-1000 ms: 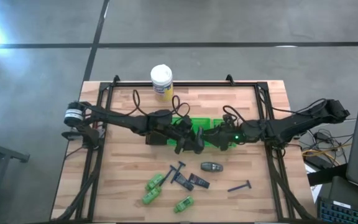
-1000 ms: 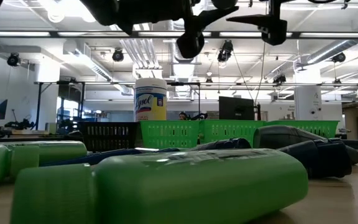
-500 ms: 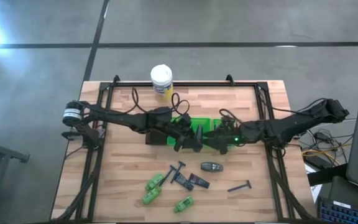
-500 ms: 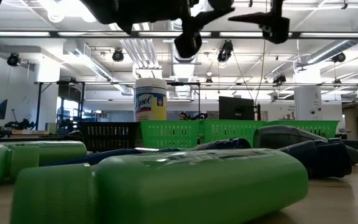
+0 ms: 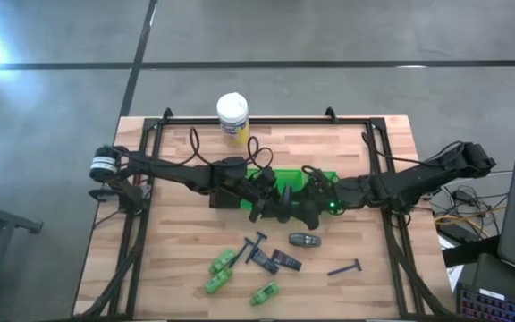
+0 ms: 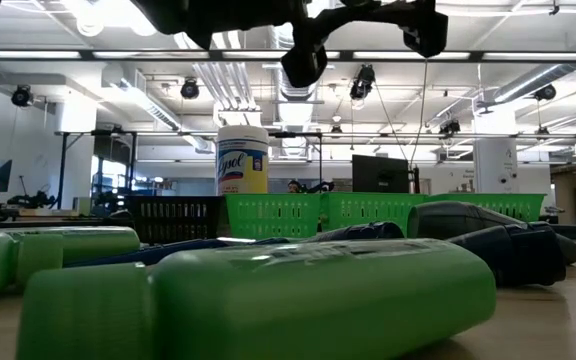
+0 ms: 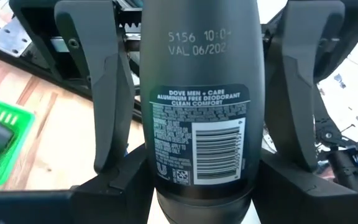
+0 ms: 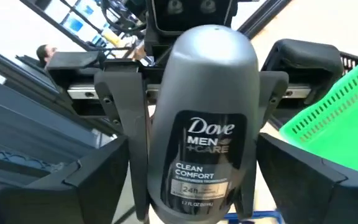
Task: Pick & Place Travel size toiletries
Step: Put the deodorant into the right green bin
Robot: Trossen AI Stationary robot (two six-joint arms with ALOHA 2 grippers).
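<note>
A grey Dove deodorant stick [image 7: 197,112] [image 8: 204,124] is up in the air between my two grippers, over the table's middle by the green bin [image 5: 322,179]. My left gripper [image 5: 280,206] [image 7: 201,186] is shut on it. My right gripper [image 5: 302,206] [image 8: 194,193] faces it from the table's right, open, one finger on each side of the stick, apart from it. On the near half of the table lie green bottles [image 5: 223,262], blue razors [image 5: 345,267], another grey tube [image 5: 305,239] and a dark packet [image 5: 286,260]. My left gripper pinches the deodorant stick between its two fingers [image 8: 128,124], one on each narrow side of the grey body [image 7: 166,180]. It comes roughly level from the table's left. The stick is lifted clear of the table.
A yellow jar with a white lid [image 5: 232,116] stands at the far edge. A black bin [image 5: 222,199] lies partly under my left arm, beside the green bin. A black frame [image 5: 378,161] runs round the table. A green bottle [image 6: 268,300] fills the low view's foreground.
My right gripper has moved toward the table's left, closing in on my left gripper and the deodorant stick until its open fingers stand around the stick. My left gripper has kept its hold almost in place.
</note>
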